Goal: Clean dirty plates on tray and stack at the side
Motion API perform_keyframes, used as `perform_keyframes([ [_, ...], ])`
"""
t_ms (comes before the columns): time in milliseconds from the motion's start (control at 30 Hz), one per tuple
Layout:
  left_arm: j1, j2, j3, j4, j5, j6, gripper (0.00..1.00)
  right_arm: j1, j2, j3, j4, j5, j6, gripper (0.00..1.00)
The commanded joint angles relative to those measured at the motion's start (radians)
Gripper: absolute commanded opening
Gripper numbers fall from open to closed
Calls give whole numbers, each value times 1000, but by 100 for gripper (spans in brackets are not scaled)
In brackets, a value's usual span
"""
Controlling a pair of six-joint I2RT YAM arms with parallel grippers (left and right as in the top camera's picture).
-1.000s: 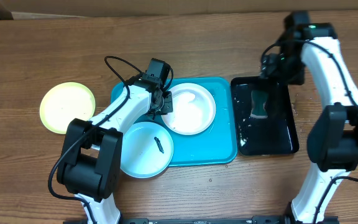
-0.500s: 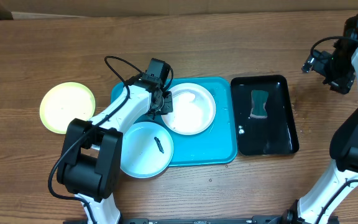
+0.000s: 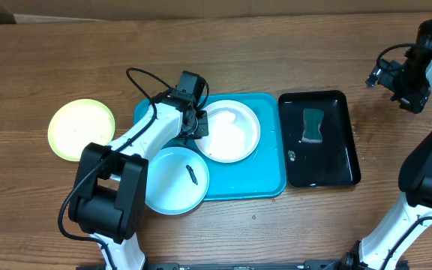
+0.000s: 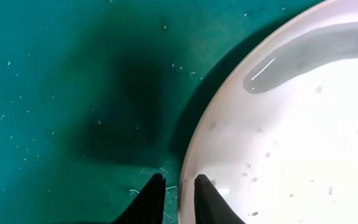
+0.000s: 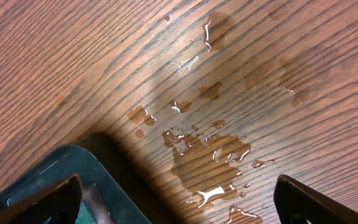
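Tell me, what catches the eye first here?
A turquoise tray mid-table holds a white plate, its left rim between the left arm's still-parted jaws; a pale blue plate with a dark smear overhangs the tray's front-left corner. To the right, a black tray holds a sponge, and water is puddled on the wood beside it.

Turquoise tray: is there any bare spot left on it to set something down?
Only the near right corner of the tray, between the white plate and the black tray, is bare. The left side is crowded: the left gripper at that plate's rim, and the pale blue plate.
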Motion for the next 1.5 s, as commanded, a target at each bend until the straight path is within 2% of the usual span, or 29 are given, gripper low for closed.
perform_keyframes([
  [0,-7,-12,-8,3,4,-11,19,-3,-25,18,5,-2,5,100],
  [167,-6,-12,-8,13,5,-15,20,-3,-25,18,5,-2,5,100],
  [433,-7,-12,-10,14,10,-15,13,-3,-25,18,5,-2,5,100],
  [567,-7,-12,-15,11,12,-15,19,-3,-25,18,5,-2,5,100],
  [800,-6,-12,-42,47,8,-15,18,-3,-25,18,5,-2,5,100],
  [967,-7,-12,-42,48,8,-15,14,-3,-25,18,5,-2,5,100],
  [1067,-7,-12,-42,59,10,-15,4,-3,-25,18,5,-2,5,100],
  [1100,-6,-13,-41,65,11,-15,4,-3,-25,18,5,-2,5,100],
  [1467,62,-14,155,-44,125,67,4,-3,-25,18,5,-2,5,100],
])
